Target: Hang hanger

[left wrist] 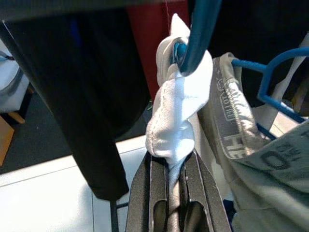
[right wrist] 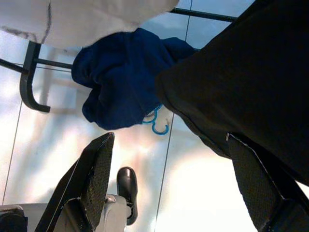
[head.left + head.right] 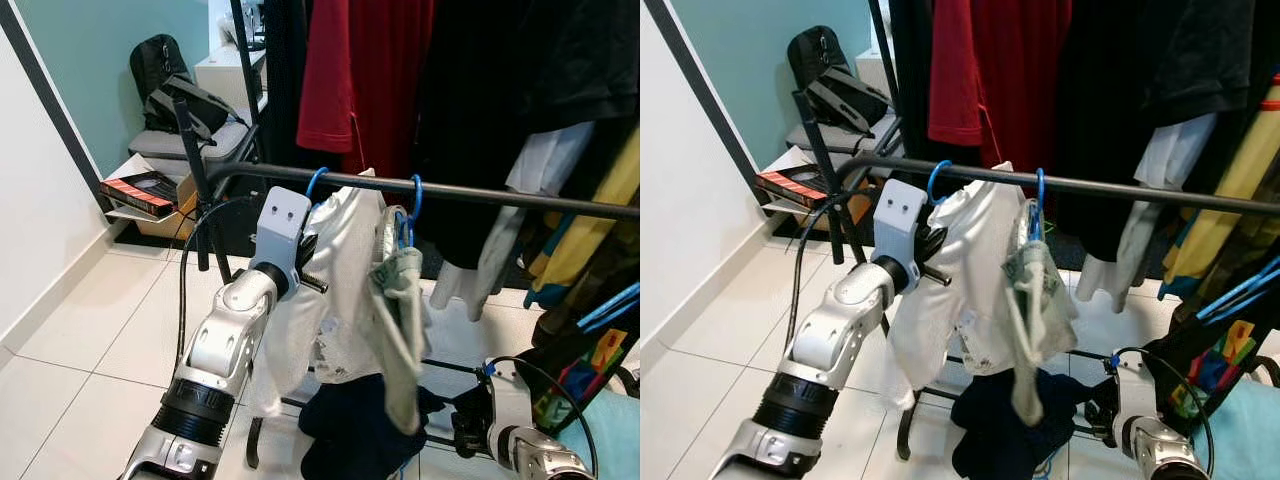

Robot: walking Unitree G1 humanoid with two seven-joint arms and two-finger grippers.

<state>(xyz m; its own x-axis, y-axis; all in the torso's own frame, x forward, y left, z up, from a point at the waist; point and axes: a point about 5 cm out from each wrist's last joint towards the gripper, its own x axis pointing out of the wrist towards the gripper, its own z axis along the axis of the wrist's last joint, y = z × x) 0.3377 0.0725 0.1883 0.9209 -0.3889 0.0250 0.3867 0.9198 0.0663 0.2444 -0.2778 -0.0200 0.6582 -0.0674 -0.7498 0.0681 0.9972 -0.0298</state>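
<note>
A blue hanger (image 3: 316, 182) carries a white garment (image 3: 335, 290), and its hook sits over the black rail (image 3: 500, 195). My left gripper (image 1: 176, 164) is raised to just below the rail. It is shut on the white cloth bunched over the hanger's shoulder. Beside it on the rail hangs a second blue hanger (image 3: 414, 200) with a grey-green garment (image 3: 400, 300). My right gripper (image 2: 170, 139) is low at the right, near the rack's foot. It is open, with nothing between its fingers.
A navy garment (image 3: 355, 425) lies heaped on the rack's base with a loose blue hanger hook (image 2: 157, 123) at its edge. Red (image 3: 350, 70) and black clothes crowd the rack behind. A backpack (image 3: 165, 75) on a chair and books (image 3: 140, 190) stand far left.
</note>
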